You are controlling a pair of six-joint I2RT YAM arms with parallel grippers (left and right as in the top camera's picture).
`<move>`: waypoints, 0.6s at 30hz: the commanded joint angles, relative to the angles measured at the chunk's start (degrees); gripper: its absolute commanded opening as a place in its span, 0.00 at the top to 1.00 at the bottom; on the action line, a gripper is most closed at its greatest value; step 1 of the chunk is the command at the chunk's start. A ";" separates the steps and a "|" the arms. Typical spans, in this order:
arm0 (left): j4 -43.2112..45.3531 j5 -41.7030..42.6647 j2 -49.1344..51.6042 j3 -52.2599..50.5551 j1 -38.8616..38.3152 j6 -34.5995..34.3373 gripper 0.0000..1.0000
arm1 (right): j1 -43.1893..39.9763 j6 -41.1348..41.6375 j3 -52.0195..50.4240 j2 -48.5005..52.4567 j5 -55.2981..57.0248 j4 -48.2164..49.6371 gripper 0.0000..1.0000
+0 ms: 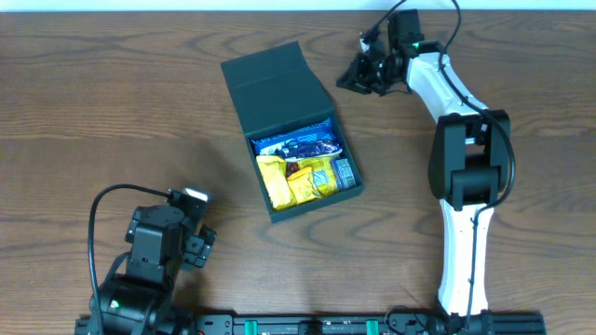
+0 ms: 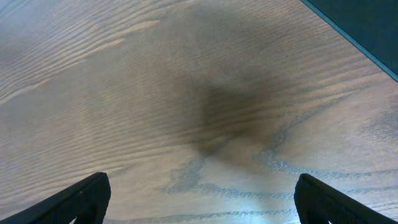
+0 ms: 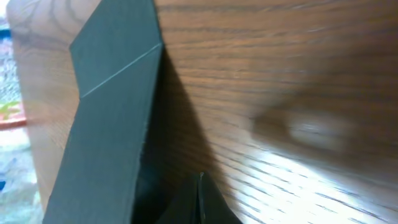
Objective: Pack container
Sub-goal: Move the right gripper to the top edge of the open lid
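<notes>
Container (image 1: 277, 86) open, left tool (image 2: 202, 194) spread wide, empty, right tool (image 3: 200, 202) closed beside it

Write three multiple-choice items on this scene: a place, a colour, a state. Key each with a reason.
1. Where on the table is the container? A) left edge B) centre C) right edge
2. The packets at the end away from the lid are A) red B) green C) yellow
3. The lid is A) open B) shut C) torn off
Key: 1 B, wood shows on every side; 2 C, yellow wrappers fill that end; 3 A, it is swung back, contents exposed.
</notes>
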 commanded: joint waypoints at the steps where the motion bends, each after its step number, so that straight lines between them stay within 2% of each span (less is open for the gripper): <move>1: -0.09 -0.79 -0.13 0.02 0.37 0.61 0.05 | 0.72 -0.68 1.20 2.34 -5.92 0.90 0.99; 13: -0.07 -0.79 -0.13 0.02 0.37 0.61 0.05 | -3.89 -0.81 1.20 2.75 -23.69 7.54 0.98; 16: -0.07 -0.79 -0.13 0.02 0.37 0.61 0.05 | -5.51 -4.31 1.20 3.52 -29.64 9.55 0.98; 18: -0.07 -0.79 -0.13 0.02 0.37 0.61 0.05 | -5.97 -5.92 1.20 4.31 -28.50 9.64 0.98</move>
